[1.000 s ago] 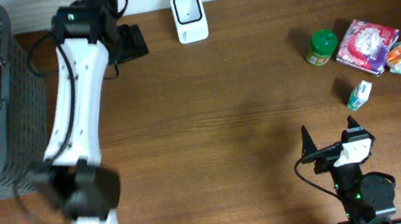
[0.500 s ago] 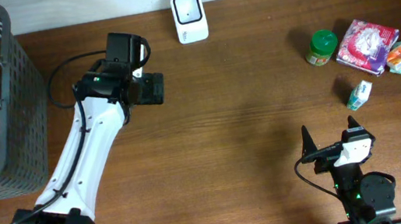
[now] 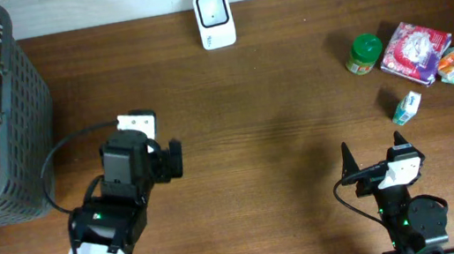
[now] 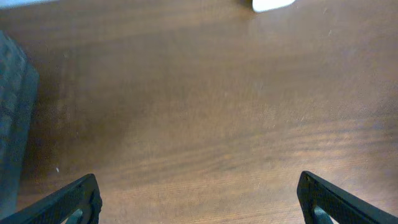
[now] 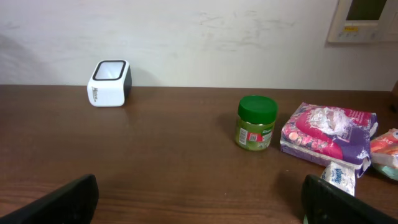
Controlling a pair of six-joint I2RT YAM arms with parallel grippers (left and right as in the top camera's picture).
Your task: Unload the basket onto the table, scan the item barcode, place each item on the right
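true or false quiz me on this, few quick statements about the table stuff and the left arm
1. The green-lidded jar stands upright next to the pink packet. True.
2. The left gripper holds the white scanner. False: its jaws are open and empty over the table.
3. The scanner sits at the table's far edge, by the wall. True.
4. The basket is among the items on the right. False: it stands at the left end, away from them.
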